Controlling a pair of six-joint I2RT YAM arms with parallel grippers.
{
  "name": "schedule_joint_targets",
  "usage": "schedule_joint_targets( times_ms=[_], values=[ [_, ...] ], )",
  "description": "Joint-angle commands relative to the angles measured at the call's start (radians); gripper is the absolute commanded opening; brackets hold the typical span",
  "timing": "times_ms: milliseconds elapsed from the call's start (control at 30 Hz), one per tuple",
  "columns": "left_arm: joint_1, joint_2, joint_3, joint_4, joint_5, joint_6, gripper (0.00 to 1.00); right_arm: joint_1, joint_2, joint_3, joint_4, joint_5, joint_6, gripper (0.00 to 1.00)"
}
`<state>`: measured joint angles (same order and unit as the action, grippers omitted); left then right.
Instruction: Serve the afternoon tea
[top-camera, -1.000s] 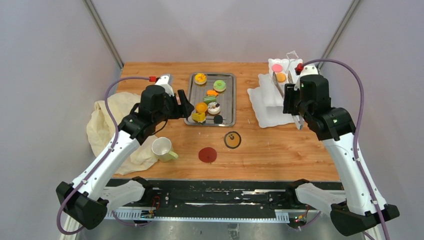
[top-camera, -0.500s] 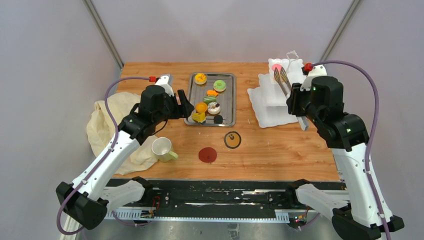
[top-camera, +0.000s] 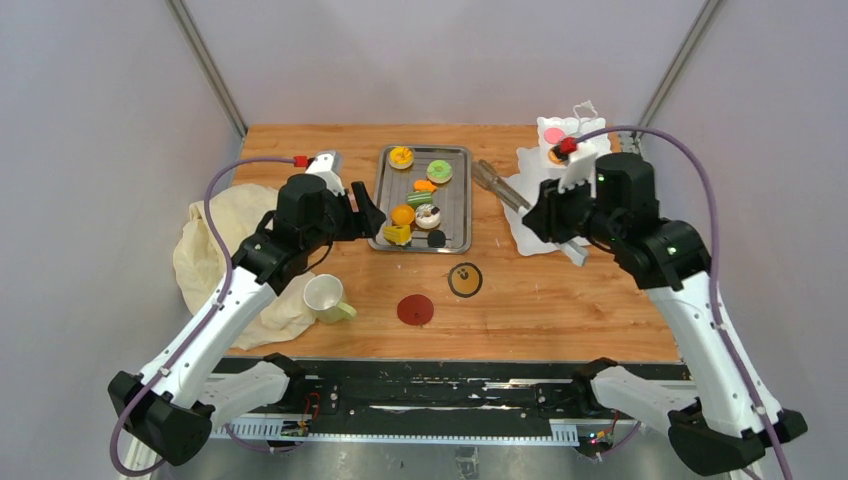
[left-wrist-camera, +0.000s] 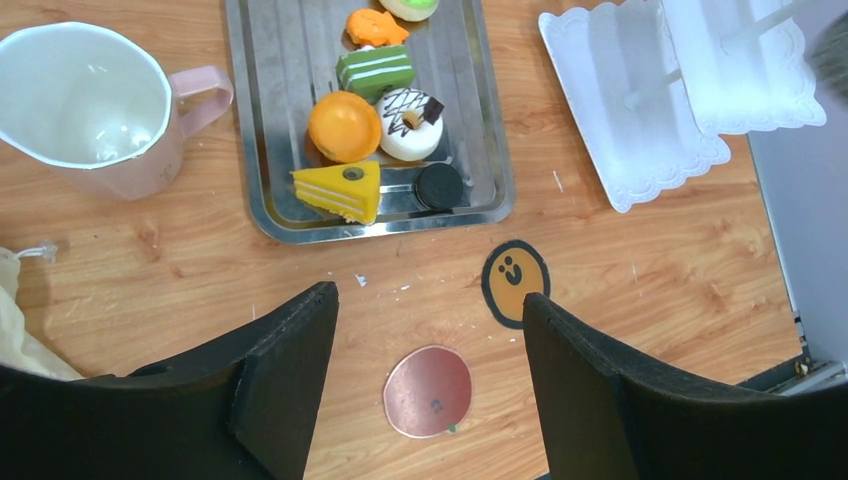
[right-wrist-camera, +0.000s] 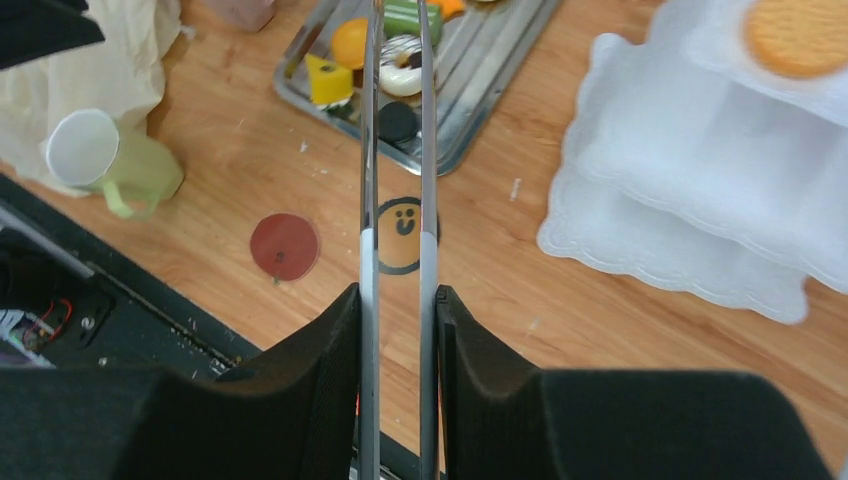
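Several colourful pastries (top-camera: 420, 200) lie on the steel tray (top-camera: 452, 160). The white tiered stand (top-camera: 540, 225) carries a pink disc (top-camera: 553, 134) and an orange tart (right-wrist-camera: 797, 35) on top. My right gripper (top-camera: 550, 215) (right-wrist-camera: 398, 295) is shut on the metal tongs (top-camera: 492, 180), whose arms are squeezed near parallel, with the tips between stand and tray. My left gripper (top-camera: 365, 215) (left-wrist-camera: 430, 310) hangs open and empty over the table left of the tray. A pink mug (left-wrist-camera: 85, 100), a green mug (top-camera: 325, 297), a red coaster (top-camera: 415, 309) and a smiley coaster (top-camera: 465, 279) sit on the table.
A cream cloth (top-camera: 215, 250) is bunched at the table's left edge under the left arm. The green mug rests against it. The table's near edge meets a black rail (top-camera: 420, 385) with the arm bases.
My right arm has swung the tongs from over the stand's top tier leftward toward the tray, and its jaws have squeezed them narrower. The left arm has barely moved.
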<state>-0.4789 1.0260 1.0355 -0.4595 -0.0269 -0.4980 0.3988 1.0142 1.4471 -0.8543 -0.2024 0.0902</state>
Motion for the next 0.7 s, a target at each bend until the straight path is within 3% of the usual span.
schedule_joint_targets(
  times_ms=[0, 367, 667],
  values=[
    [0.010, -0.032, -0.006, -0.005, -0.032, 0.005, 0.73, 0.125, 0.077, -0.068, 0.107, -0.016, 0.004, 0.01],
    [0.009, -0.012, -0.004, -0.006, -0.040, 0.010, 0.73, 0.158, 0.272, -0.200, 0.244, 0.058, 0.098, 0.02],
    [0.010, 0.024, 0.004, 0.010, -0.021, 0.009, 0.73, 0.159, 0.421, -0.174, 0.324, 0.068, 0.146, 0.23]
  ],
)
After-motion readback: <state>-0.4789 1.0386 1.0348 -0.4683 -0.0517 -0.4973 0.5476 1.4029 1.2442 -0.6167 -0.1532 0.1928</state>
